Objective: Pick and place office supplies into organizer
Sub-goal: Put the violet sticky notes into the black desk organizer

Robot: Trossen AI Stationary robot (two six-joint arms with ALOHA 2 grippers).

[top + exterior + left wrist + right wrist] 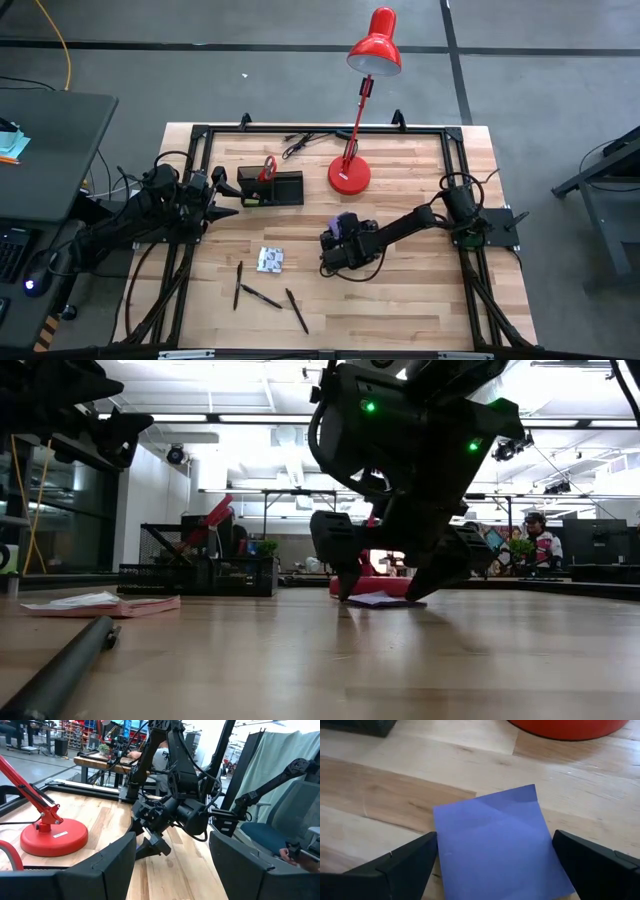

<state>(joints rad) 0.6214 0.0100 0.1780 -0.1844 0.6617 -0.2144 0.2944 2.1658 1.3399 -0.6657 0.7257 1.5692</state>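
Note:
A purple square pad (500, 845) lies flat on the table in front of the red lamp's base. My right gripper (495, 847) slants down over it, open, one finger (405, 865) on either side of the pad, the fingertips down at the table top. In the high view this gripper (340, 232) is mid-table. The black organizer (270, 188) stands at the far left with red-handled scissors (268, 165) upright in it. A patterned packet (270, 260) and three black pens (262, 296) lie flat nearer the front. My left gripper (228, 196) waits open, level, left of the organizer.
The red desk lamp's round base (350, 175) sits just beyond the pad, its arm rising over the far edge. A black cable (300, 145) lies at the far edge. A black frame (200, 135) borders the table. A person (540, 540) shows in the room behind.

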